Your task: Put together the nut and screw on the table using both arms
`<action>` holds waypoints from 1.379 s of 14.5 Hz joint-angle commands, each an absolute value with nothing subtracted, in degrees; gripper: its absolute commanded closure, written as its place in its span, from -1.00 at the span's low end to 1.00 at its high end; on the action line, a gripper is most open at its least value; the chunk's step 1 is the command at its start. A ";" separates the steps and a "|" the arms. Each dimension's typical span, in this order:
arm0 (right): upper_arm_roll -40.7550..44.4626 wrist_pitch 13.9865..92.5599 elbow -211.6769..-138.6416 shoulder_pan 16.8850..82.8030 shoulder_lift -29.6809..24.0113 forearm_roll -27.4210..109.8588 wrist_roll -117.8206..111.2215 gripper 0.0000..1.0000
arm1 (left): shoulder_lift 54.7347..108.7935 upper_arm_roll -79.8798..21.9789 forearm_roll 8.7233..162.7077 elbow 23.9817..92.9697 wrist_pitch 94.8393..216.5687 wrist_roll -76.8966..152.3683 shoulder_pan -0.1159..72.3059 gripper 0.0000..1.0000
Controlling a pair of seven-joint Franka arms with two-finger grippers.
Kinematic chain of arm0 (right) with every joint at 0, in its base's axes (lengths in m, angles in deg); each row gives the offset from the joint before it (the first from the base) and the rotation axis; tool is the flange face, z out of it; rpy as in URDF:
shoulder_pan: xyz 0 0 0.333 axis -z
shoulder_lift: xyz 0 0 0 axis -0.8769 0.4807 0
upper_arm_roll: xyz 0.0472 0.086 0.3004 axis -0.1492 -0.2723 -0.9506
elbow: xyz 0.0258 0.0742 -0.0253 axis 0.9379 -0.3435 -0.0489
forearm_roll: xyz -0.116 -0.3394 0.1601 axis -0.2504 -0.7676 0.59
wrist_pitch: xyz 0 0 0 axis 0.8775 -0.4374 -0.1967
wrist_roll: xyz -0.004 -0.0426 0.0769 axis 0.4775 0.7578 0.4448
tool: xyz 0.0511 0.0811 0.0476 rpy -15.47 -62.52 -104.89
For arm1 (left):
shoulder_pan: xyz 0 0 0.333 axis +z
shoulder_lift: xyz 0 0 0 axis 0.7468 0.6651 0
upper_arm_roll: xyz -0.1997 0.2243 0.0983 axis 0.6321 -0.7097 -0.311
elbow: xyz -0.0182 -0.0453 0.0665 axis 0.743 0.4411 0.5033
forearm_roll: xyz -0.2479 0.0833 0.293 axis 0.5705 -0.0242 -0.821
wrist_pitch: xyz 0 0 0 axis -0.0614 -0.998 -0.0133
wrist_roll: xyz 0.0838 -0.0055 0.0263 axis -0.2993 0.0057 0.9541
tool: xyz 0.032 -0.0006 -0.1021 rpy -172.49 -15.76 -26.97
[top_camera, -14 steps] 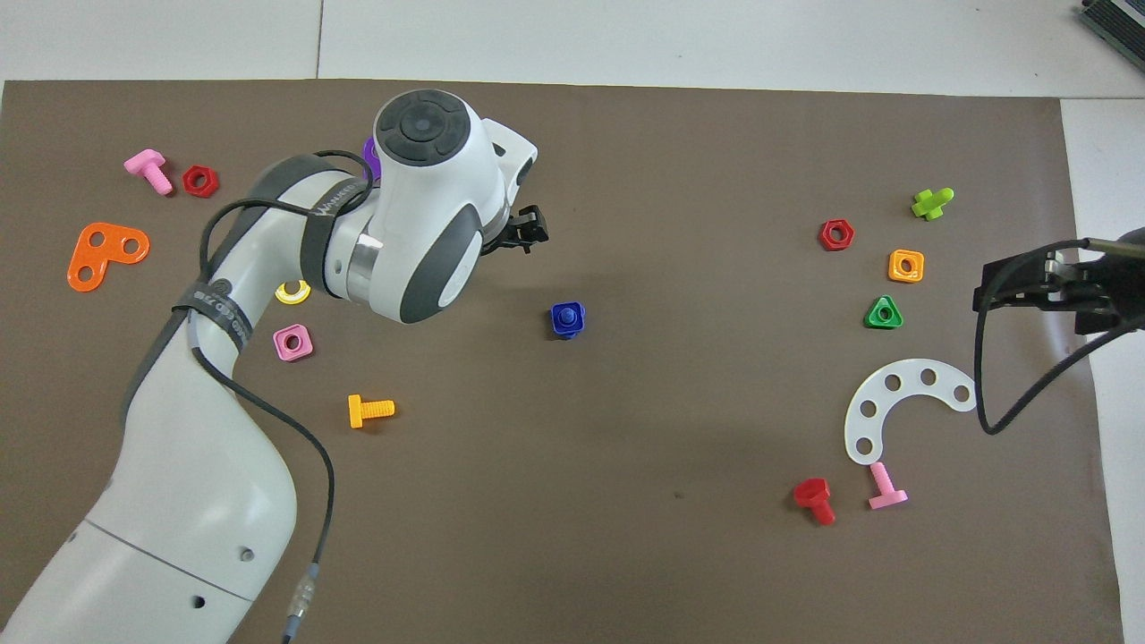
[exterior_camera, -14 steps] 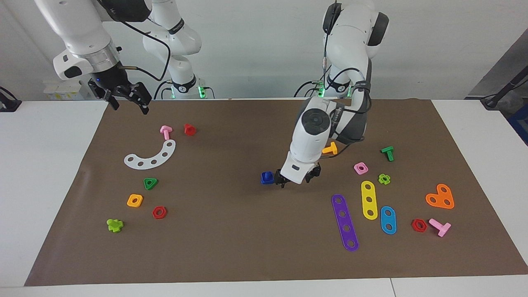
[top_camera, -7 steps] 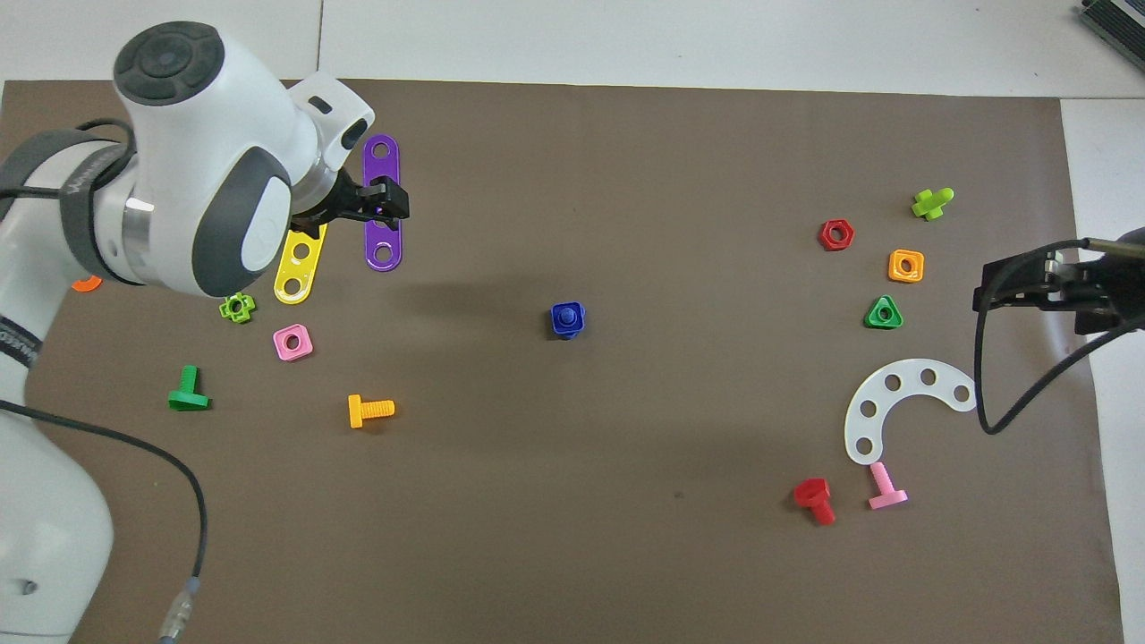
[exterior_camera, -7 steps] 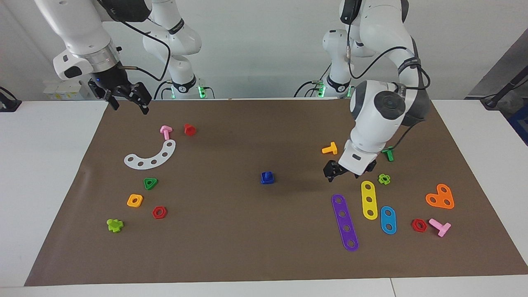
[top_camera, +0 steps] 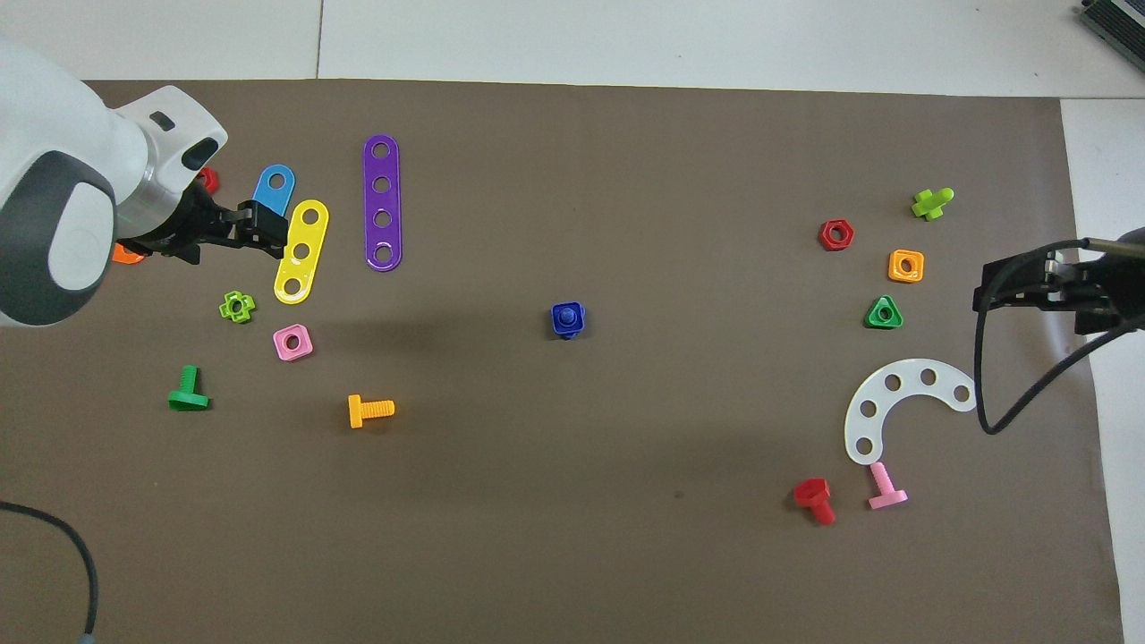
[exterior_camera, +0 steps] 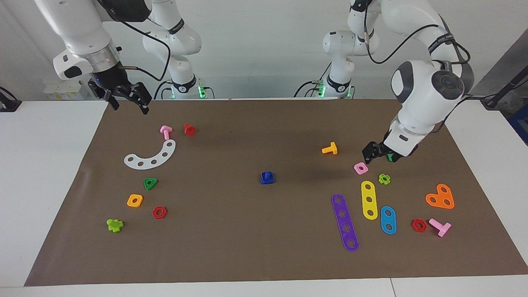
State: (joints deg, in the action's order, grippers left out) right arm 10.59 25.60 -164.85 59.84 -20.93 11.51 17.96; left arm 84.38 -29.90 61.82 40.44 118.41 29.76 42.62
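Hiding the screw's (exterior_camera: 267,175) head, seemingly: nut (exterior_camera: 267,179).

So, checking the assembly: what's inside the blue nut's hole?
The screw's stem stands up through the nut mid-mat. The screw's head, underneath, is hidden.

You are seeing the nut (exterior_camera: 267,178) and the screw (exterior_camera: 268,175) sitting joined, as one small dark-blue piece. The square nut is lying flat, and the short stem of the screw is standing upright through its hole. The pair is resting about in the middle of the brown mat (exterior_camera: 247,247) on the table (exterior_camera: 49,165), with nothing touching it.
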 commanded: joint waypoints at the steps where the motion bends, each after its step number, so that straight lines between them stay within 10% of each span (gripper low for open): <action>1: 10.28 25.15 -165.10 60.13 -21.34 12.21 17.79 -1.00 | 76.65 -29.95 61.02 43.32 115.50 29.68 43.12 -1.00; 20: 10.28 25.15 -165.10 60.13 -21.34 12.21 17.79 -1.00 | 70.03 -29.61 57.85 44.38 109.87 28.54 43.74 -1.00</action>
State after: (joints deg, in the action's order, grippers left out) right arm 10.59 25.60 -164.85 59.84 -20.93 11.51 17.96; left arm 71.82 -29.45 59.21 42.59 109.10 29.49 44.14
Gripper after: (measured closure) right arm 0.000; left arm 0.000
